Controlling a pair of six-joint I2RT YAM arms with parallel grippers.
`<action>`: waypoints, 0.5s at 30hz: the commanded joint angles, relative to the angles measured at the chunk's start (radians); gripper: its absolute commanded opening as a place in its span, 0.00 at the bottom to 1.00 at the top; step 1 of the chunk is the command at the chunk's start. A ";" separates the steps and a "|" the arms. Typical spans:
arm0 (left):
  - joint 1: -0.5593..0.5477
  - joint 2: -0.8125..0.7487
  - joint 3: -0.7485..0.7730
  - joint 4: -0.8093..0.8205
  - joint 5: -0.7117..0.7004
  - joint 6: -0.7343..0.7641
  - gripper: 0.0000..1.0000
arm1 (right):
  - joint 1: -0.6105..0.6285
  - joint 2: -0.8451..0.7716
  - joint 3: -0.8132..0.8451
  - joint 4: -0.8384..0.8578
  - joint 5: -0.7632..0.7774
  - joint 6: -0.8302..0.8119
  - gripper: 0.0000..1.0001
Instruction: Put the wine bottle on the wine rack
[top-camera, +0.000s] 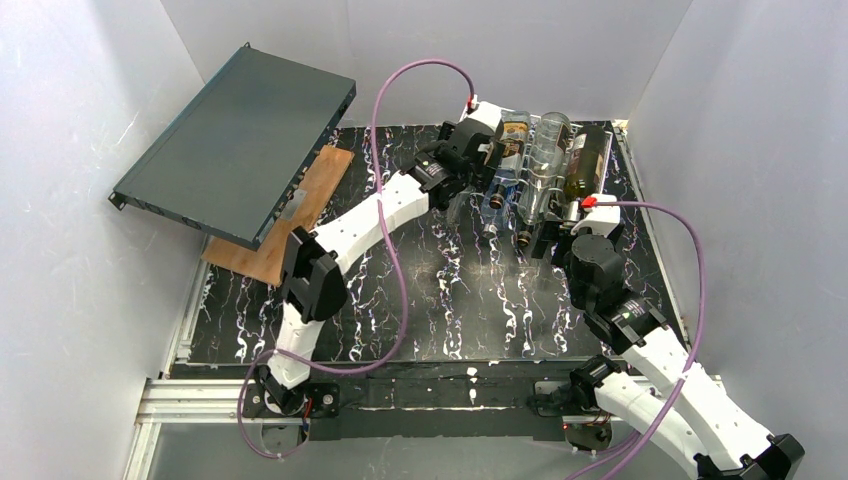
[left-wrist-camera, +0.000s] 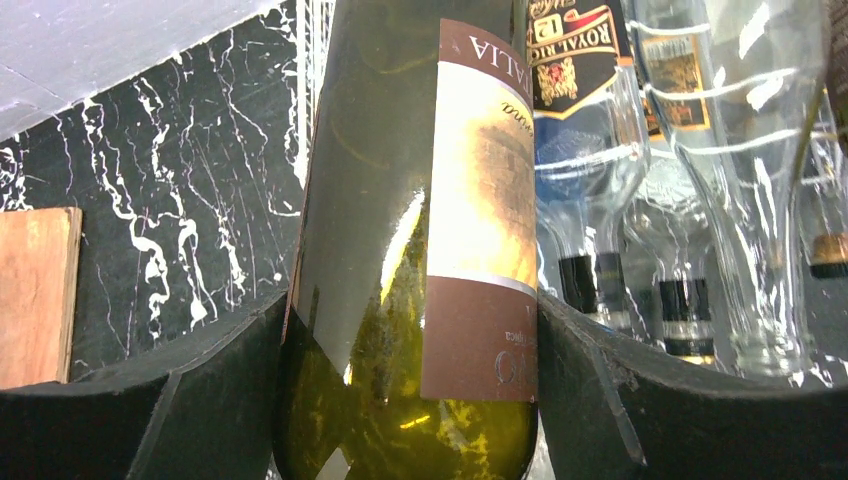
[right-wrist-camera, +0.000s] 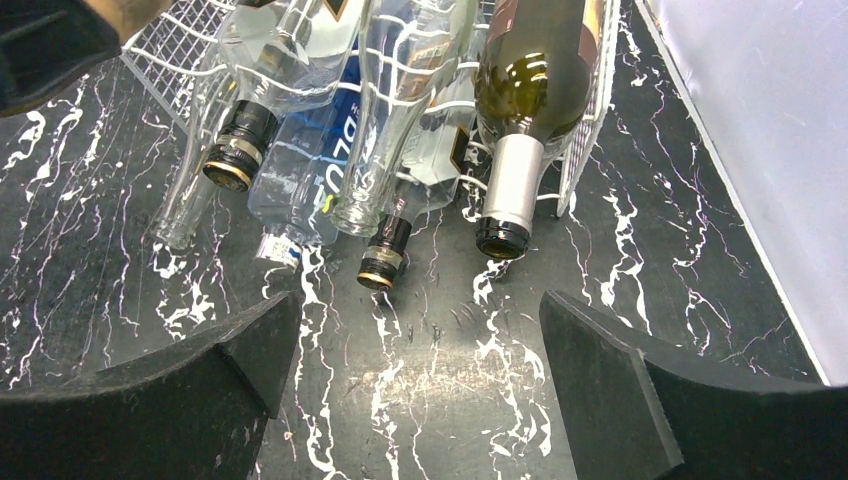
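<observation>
My left gripper (top-camera: 487, 150) is shut on the wine bottle (left-wrist-camera: 400, 200), dark green glass with a cream and brown label; its fingers (left-wrist-camera: 200, 380) press both sides of the body. In the top view the bottle (top-camera: 515, 130) is at the left end of the white wire wine rack (top-camera: 603, 165), beside several bottles lying there. I cannot tell if it rests in a cradle. My right gripper (top-camera: 553, 240) is open and empty just in front of the rack, its jaws (right-wrist-camera: 420, 340) over bare table.
The rack (right-wrist-camera: 165, 50) holds clear bottles and a green bottle with a white capsule (right-wrist-camera: 525, 90), necks pointing at my right gripper. A dark-teal metal case (top-camera: 235, 140) leans at the back left over a wooden board (top-camera: 290, 215). White walls enclose the table.
</observation>
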 joint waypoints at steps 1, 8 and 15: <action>0.013 0.007 0.117 0.136 -0.072 0.003 0.00 | -0.007 -0.009 0.007 0.054 0.000 -0.005 0.98; 0.023 0.085 0.151 0.235 -0.130 -0.021 0.00 | -0.007 -0.015 -0.025 0.070 -0.002 0.001 0.98; 0.042 0.163 0.183 0.306 -0.149 -0.052 0.00 | -0.007 -0.019 -0.022 0.067 0.010 0.000 0.98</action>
